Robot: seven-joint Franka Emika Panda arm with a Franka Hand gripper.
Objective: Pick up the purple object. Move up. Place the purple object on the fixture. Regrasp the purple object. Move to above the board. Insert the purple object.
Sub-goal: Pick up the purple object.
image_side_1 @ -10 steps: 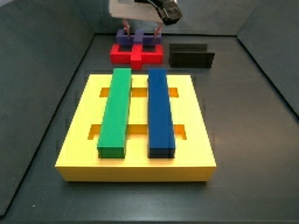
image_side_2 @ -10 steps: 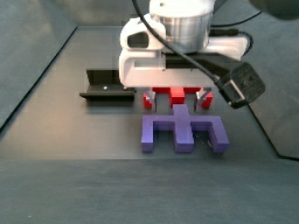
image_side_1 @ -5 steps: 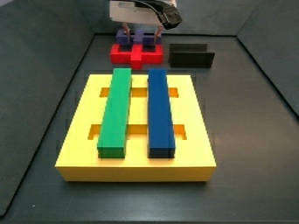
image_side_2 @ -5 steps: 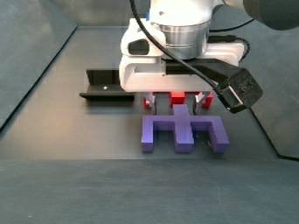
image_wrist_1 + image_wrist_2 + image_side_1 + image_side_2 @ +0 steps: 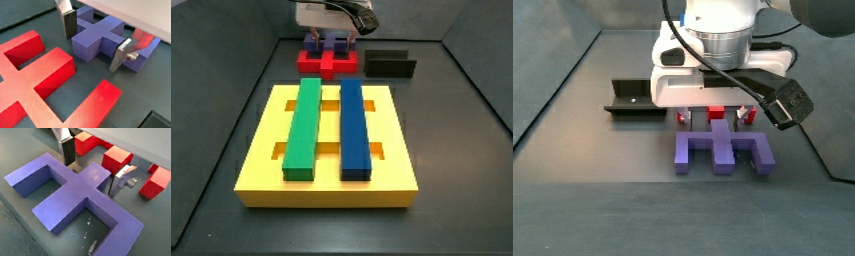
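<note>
Just then, the end effector [image 5: 90,169] stood low over the bench [image 5: 593,190], its jaws spread and straddling the middle bar of the purple object [image 5: 80,195]. In both wrist views one silver finger [image 5: 67,22] stood on one side of that bar and the other finger [image 5: 123,54] on the opposite side, each close to the purple face but with nothing clamped between the pads as far as could be seen. Compared with a second earlier, the side view showed the white wrist body [image 5: 714,75] sitting at about the same height, and the purple object lay in the same spot, flat on the bench directly beneath the end effector. That steady height suggested the descent for the pick was at or near its end, and closing the jaws looked like the step due next.

Just beyond the fingers lay the red piece [image 5: 40,80], close beside the purple one but apart from it. Off to one side of the end effector stood the dark fixture [image 5: 636,100], unoccupied. Well away, the yellow board [image 5: 325,150] carried a green bar [image 5: 302,125] and a blue bar [image 5: 354,128] in its slots.
</note>
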